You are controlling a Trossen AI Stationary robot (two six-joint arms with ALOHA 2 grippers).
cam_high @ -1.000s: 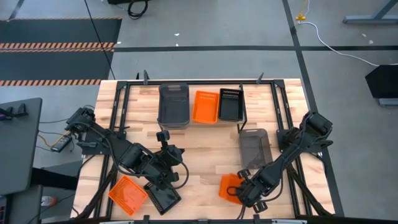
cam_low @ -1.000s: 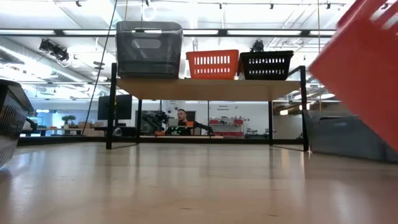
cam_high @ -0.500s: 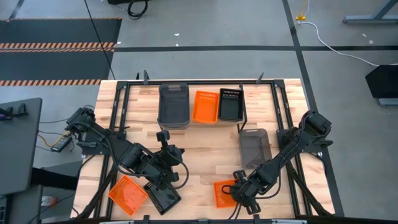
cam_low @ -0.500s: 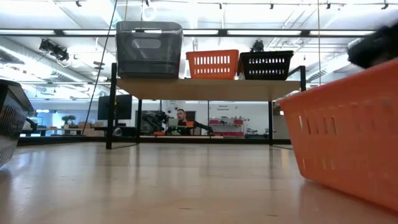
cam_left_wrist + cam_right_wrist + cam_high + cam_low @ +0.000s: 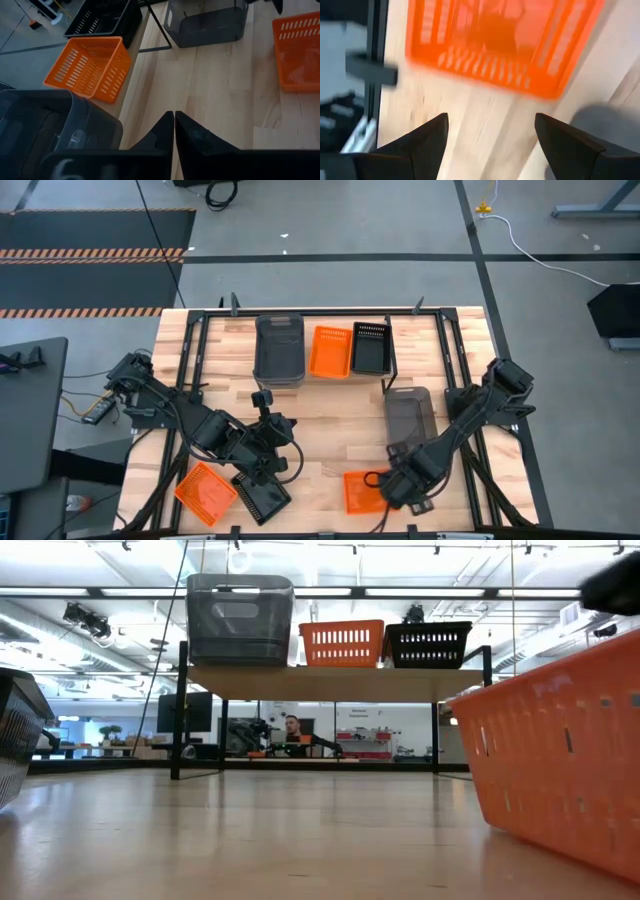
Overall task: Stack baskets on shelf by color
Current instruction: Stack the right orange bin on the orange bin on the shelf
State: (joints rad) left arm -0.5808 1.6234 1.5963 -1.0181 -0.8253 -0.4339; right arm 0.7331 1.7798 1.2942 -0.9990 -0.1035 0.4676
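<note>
The shelf (image 5: 330,683) stands at the table's far side and carries a grey basket (image 5: 278,348), an orange one (image 5: 331,351) and a black one (image 5: 369,347) side by side. Another orange basket (image 5: 358,491) stands on its bottom near the table's front edge, right of the middle. My right gripper (image 5: 490,135) is open just to its right, both fingers clear of its near wall (image 5: 495,70). My left gripper (image 5: 174,131) is shut and holds nothing, above the table's middle in front of the shelf's grey basket (image 5: 45,125).
A grey basket (image 5: 408,418) stands on the table right of the middle, beyond my right gripper. An orange basket (image 5: 205,492) and a black one (image 5: 262,500) lie at the near left under my left arm. A person (image 5: 293,730) sits in the room behind.
The orange basket at the near right, held up and tilted a second ago, has come down and now stands flat on the table, slightly farther left. My right gripper has risen a little and is still right beside it.
</note>
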